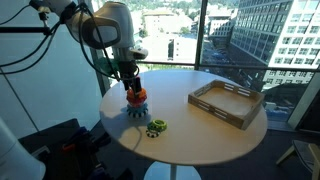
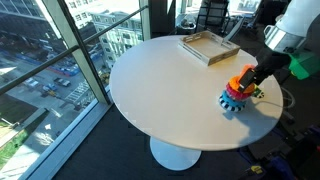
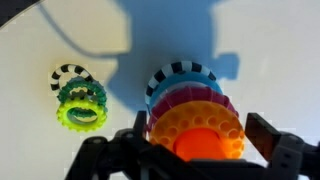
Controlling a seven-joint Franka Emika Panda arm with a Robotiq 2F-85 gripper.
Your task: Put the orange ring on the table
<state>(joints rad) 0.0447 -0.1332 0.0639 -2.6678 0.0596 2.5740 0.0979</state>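
The orange ring (image 3: 176, 124) sits on top of the stacking toy, around the upright orange-red peg (image 3: 205, 146), above a magenta ring (image 3: 185, 98) and a blue ring. It shows in both exterior views (image 1: 136, 93) (image 2: 238, 84). My gripper (image 3: 200, 132) is open and straddles the orange ring, with one finger on each side and a small gap showing on the right. The gripper is directly above the toy in both exterior views (image 1: 131, 80) (image 2: 250, 78). The toy stands on the round white table (image 1: 195, 135) (image 2: 160, 90).
A small pile of green gear-like and striped rings (image 3: 79, 100) (image 1: 156, 127) lies on the table beside the toy. A rectangular wooden tray (image 1: 228, 102) (image 2: 208, 45) sits on the far side of the table. Windows border the table.
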